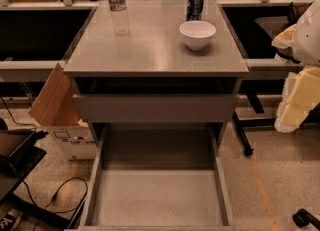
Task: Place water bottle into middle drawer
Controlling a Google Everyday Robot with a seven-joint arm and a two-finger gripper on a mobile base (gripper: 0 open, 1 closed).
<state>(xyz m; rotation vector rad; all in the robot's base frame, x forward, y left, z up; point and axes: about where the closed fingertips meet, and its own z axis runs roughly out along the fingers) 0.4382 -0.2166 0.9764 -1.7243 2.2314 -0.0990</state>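
The water bottle, clear with a white cap and a pale label band, stands upright at the back left of the grey cabinet top. The middle drawer is pulled wide open at the bottom of the view, and its flat floor is bare. My gripper, pale and cream-coloured, hangs at the right edge of the view. It is beside the cabinet's right side, above the level of the top, far from the bottle and holding nothing that I can see.
A blue soda can and a white bowl stand at the back right of the top. A drawer front sits above the open drawer. A cardboard box and cables lie to the left.
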